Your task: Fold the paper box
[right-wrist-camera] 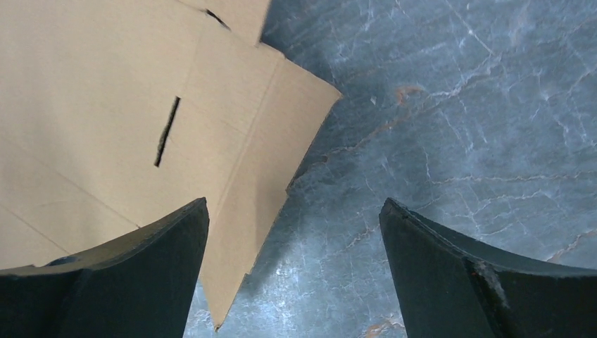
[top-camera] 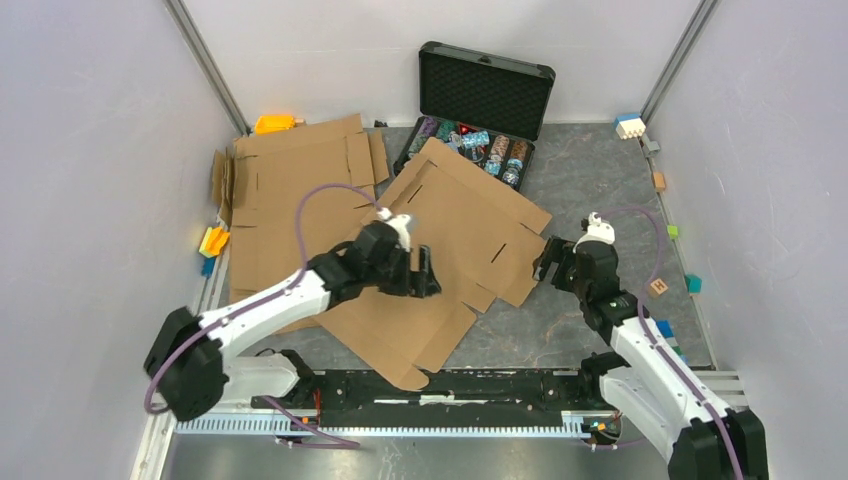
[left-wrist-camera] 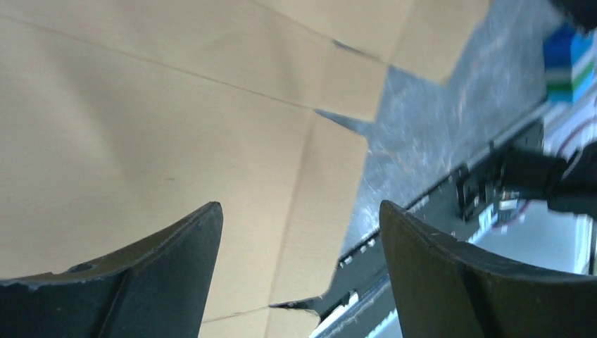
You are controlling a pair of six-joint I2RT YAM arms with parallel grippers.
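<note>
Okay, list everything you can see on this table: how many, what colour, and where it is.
paper box: one, brown, lying unfolded and flat mid-table
other cardboard: a few flat sheets, brown, back left
black case: one, lid open, at the back
chips: many, mixed colours, in rows inside the black case
orange object: one, back left corner
left-edge blocks: a small cluster, yellow, orange and blue
white and blue block: one, back right corner
right-edge blocks: several, mixed colours, scattered along the right side
table: one, grey marbled
left gripper: open, over the paper box
right gripper: open, at the paper box's right edge
</note>
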